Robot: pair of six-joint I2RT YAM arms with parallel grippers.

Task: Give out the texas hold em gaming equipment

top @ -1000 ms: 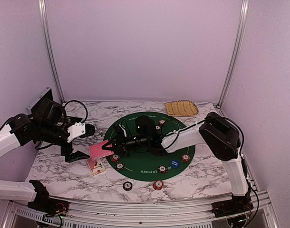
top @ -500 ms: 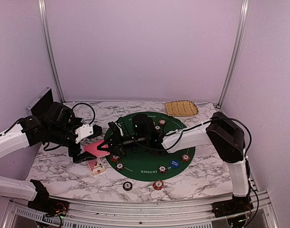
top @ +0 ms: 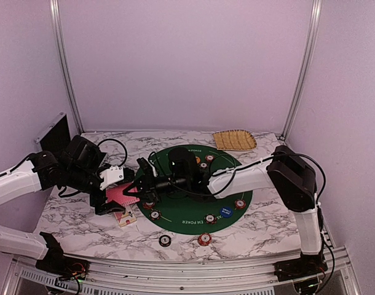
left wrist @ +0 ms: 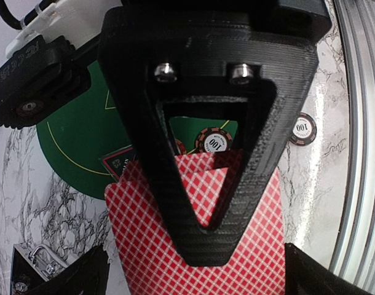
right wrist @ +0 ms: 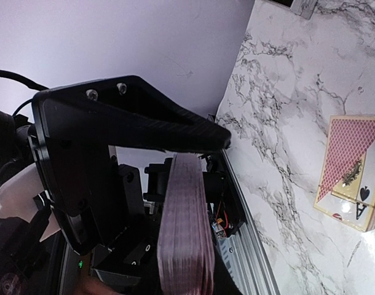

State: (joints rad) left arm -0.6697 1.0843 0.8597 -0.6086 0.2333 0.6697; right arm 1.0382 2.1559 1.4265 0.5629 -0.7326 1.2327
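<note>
My right gripper [top: 137, 187] is shut on a deck of red-backed playing cards [top: 118, 194], held out over the left rim of the mat. In the right wrist view the deck [right wrist: 184, 233] shows edge-on between the jaws. My left gripper [top: 112, 195] is open, and in the left wrist view its fingertips [left wrist: 74, 276] straddle the deck [left wrist: 175, 246] without touching it. The right gripper's triangular finger [left wrist: 200, 184] lies on the top card. Striped poker chips [top: 155, 215] lie on the mat, with a blue marker button [top: 225, 211] among them. One chip [top: 165, 240] and another [top: 204, 239] sit on the marble.
A large round green felt mat [top: 187, 209] covers the table's middle. A card box [top: 125, 215] lies on the marble just below the deck and also shows in the right wrist view [right wrist: 353, 178]. The tan woven tray [top: 235, 140] rests at the back right.
My left gripper has moved right and closed in on the deck until its open fingers straddle it. The right gripper has pushed the deck slightly further left.
</note>
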